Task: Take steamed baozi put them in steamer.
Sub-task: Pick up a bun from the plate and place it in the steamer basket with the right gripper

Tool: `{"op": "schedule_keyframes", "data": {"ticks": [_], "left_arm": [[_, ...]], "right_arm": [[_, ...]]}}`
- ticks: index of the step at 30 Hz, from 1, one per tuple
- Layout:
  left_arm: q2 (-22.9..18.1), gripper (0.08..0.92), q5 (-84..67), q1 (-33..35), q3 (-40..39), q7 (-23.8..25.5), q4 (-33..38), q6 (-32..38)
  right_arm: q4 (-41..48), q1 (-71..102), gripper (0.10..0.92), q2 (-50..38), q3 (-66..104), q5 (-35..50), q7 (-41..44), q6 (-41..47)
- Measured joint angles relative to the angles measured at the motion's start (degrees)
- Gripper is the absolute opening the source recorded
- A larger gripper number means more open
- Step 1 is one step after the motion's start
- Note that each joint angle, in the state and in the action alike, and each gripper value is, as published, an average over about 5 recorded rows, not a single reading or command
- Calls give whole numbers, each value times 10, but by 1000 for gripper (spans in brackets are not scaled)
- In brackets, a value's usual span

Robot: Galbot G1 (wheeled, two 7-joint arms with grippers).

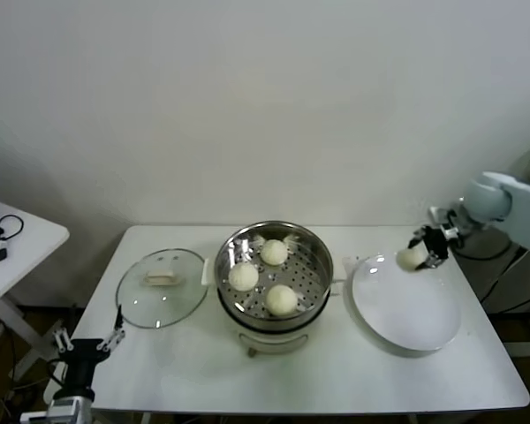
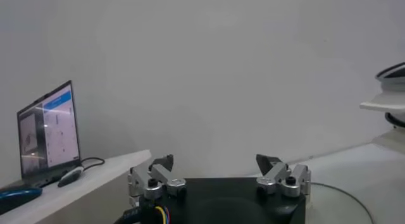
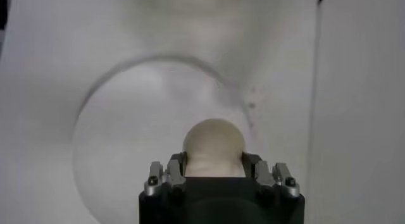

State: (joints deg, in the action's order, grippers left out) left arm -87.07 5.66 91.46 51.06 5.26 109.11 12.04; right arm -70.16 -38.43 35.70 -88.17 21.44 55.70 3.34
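At the far left a side table [image 1: 22, 243] is carrying cables, and in the left wrist view a laptop [image 2: 49, 133] is sitting on it; the left gripper [image 1: 88, 339] is waiting low at the near-left corner of the main table [image 1: 336, 375], its fingers spread wide and gripping nothing. Just to the right, the glass lid [image 1: 162, 286] is lying flat on the table, beside the steamer [image 1: 274, 276] at the centre, whose perforated floor is already carrying three steamed baozi [image 1: 274, 252], one far, one left, one near. Further right, the white plate [image 1: 406, 305] is lying bare, and over its far edge the right gripper [image 1: 421, 252] is hanging with its fingers closed snugly on the fourth baozi [image 3: 213, 146], the bun clear of the plate. The step in hand looks like the last carry, so the task is judged nearly done. To do it well, the arm should be lifting high enough to clear the steel rim, travelling left, then lowering over the open right part of the basket, away from the three buns, and releasing only once the bun is close to the floor, since soft dough could dent under a tighter squeeze
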Motion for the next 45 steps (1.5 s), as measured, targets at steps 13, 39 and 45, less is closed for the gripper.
{"op": "schedule_keyframes", "data": {"ticks": [13, 39, 45], "left_arm": [[2, 823, -3, -4, 4, 1, -5, -1], [2, 823, 5, 1, -6, 2, -6, -1], [2, 823, 5, 0, -5, 2, -4, -1]], "right_arm": [[-142, -120, 597, 57, 2, 110, -21, 64], [-168, 7, 611, 127, 48, 56, -66, 109], [-156, 27, 622, 135, 55, 40, -73, 112]]}}
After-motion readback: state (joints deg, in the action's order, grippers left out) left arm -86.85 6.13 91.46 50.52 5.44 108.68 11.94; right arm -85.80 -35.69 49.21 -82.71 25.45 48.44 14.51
